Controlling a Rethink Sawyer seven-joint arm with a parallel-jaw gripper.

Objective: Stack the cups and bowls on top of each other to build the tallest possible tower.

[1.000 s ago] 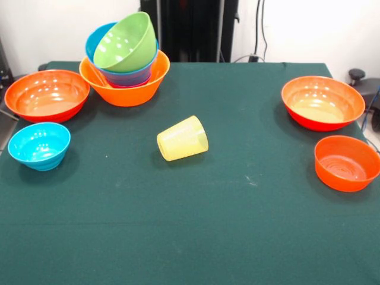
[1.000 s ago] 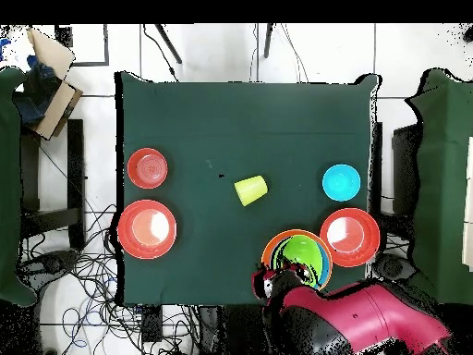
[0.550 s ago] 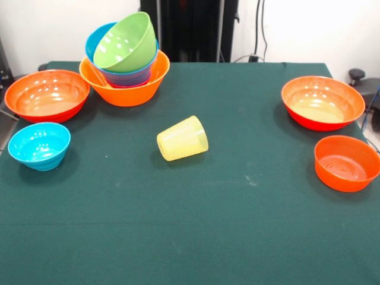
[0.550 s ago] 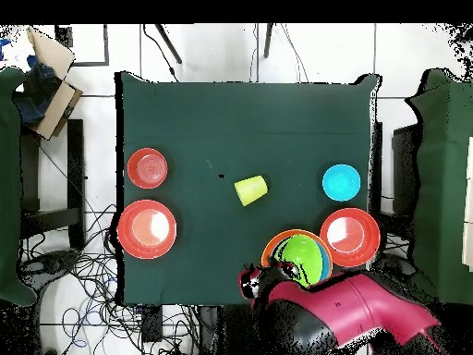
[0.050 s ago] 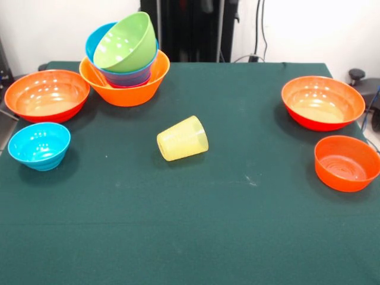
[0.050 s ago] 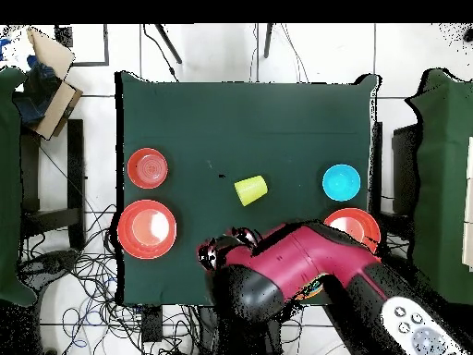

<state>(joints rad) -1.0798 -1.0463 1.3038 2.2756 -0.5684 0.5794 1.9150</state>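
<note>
Lying on its side near the middle of the front view, the pale-yellow cup (image 5: 183, 138) rests on the green bench (image 5: 196, 231) with its open mouth turned toward the right of the frame. It touches nothing; bare cloth surrounds it on every side.

At the upper left of the front view stands the tower (image 5: 124, 59): a large light-orange bowl (image 5: 126, 89) at the bottom, a blue bowl (image 5: 95, 40) and a purplish one nested inside, and a lime green bowl (image 5: 126, 43) tilted on top, its opening facing the upper left.

Just left of the tower sits a wide red-orange bowl (image 5: 47, 95), upright. Below that, near the left edge, a small cyan bowl (image 5: 39, 145) stands upright, apart from its neighbour. On the right side of the front view another wide red-orange bowl (image 5: 322, 102) sits upright, and a smaller orange bowl (image 5: 347, 162) stands just below it, close to the right edge.

In the overhead view the red and black arm (image 6: 305, 268) stretches across the lower middle of the frame, covering most of the tower and part of the wide bowl beside it. The hand (image 6: 222, 250) shows at the arm's left tip, over the bench's lower edge, well apart from the cup (image 6: 250, 189); whether its fingers are apart or together cannot be told. The front view shows no part of the arm.
</note>
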